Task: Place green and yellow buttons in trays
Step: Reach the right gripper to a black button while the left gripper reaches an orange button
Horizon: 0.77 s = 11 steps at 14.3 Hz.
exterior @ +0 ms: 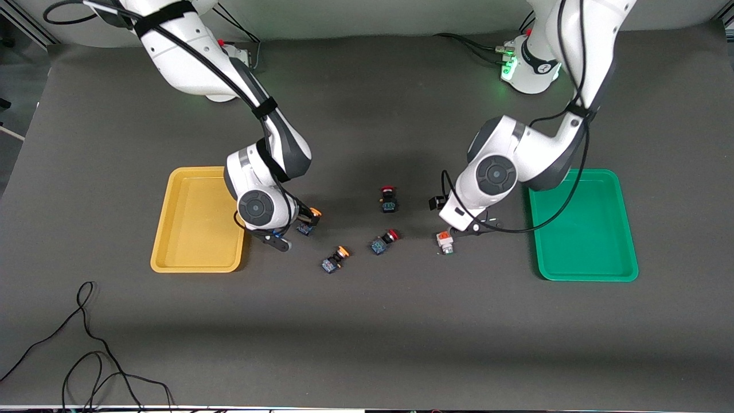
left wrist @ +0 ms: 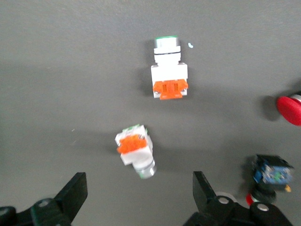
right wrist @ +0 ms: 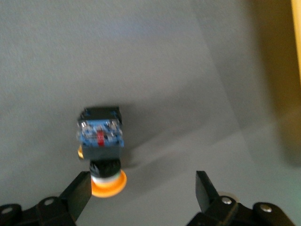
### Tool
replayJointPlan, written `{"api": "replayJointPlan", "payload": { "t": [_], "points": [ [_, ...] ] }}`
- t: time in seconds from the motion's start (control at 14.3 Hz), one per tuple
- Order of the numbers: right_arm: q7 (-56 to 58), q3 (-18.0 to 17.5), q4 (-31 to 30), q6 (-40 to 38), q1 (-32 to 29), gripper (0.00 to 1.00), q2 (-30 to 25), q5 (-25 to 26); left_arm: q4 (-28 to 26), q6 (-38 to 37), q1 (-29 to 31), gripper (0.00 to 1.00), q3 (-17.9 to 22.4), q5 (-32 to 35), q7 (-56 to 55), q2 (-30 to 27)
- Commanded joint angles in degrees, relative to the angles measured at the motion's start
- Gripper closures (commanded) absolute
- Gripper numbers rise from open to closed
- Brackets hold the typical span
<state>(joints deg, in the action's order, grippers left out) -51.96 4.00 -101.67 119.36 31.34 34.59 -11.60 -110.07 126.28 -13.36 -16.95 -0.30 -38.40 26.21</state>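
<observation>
A black button with an orange-yellow cap and blue base (right wrist: 101, 141) lies on the mat beside the yellow tray (exterior: 198, 221). My right gripper (right wrist: 142, 195) hangs open low over it, its cap next to one finger (right wrist: 80, 193). It also shows in the front view (exterior: 307, 222), with the right gripper (exterior: 292, 228) there. A second orange-capped button (exterior: 335, 258) lies nearer the camera. Two white-grey buttons with orange blocks (left wrist: 169, 70) (left wrist: 136, 150) lie on the mat. My left gripper (left wrist: 139, 197) is open above the nearer one (exterior: 445, 241), beside the green tray (exterior: 585, 223). Both trays hold nothing.
Two black red-capped switches (exterior: 389, 198) (exterior: 383, 241) lie mid-table between the arms; both red caps show in the left wrist view. Loose black cable (exterior: 86, 344) lies on the mat near the front camera at the right arm's end.
</observation>
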Motion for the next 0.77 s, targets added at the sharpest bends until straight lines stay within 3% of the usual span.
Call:
{"api": "replayJointPlan", "payload": {
  "t": [0.0,0.28,0.35,0.42,0.49,0.56,0.63,0.7],
  "points": [
    [-1.57,0.31,4.36,0.7,-0.05,0.02,2.49,-1.05,-3.13,5.81,-0.17,0.0,0.34,1.18,-1.68,1.81],
    [-1.57,0.31,4.99,2.9,0.56,0.02,5.57,-1.05,-3.13,6.26,0.0,0.0,0.52,1.18,-2.38,4.46],
    [-1.57,0.31,4.99,2.99,0.56,0.09,5.75,-1.05,-3.13,6.26,-0.17,0.02,0.52,1.18,-3.34,5.07],
    [-1.57,0.31,4.91,3.08,0.56,0.14,5.84,-1.05,-3.13,6.26,-0.26,0.1,0.52,1.18,-3.53,5.34],
    [-1.57,0.31,4.91,3.08,0.56,0.24,6.1,-1.05,-3.13,6.09,-0.17,0.3,0.52,1.26,-3.53,5.43],
    [-1.57,0.31,4.91,3.08,0.56,0.52,6.19,-1.05,-2.96,5.91,0.0,0.48,0.52,1.26,-3.53,5.43],
    [-1.57,0.31,4.99,3.08,0.56,0.87,6.11,-1.05,-2.78,5.56,0.0,0.67,0.52,1.26,-3.53,5.43],
    [-1.57,0.31,4.99,2.99,0.39,1.0,5.76,-1.05,-2.6,5.47,0.0,0.79,0.52,1.26,-3.53,5.34]
  ]
}}
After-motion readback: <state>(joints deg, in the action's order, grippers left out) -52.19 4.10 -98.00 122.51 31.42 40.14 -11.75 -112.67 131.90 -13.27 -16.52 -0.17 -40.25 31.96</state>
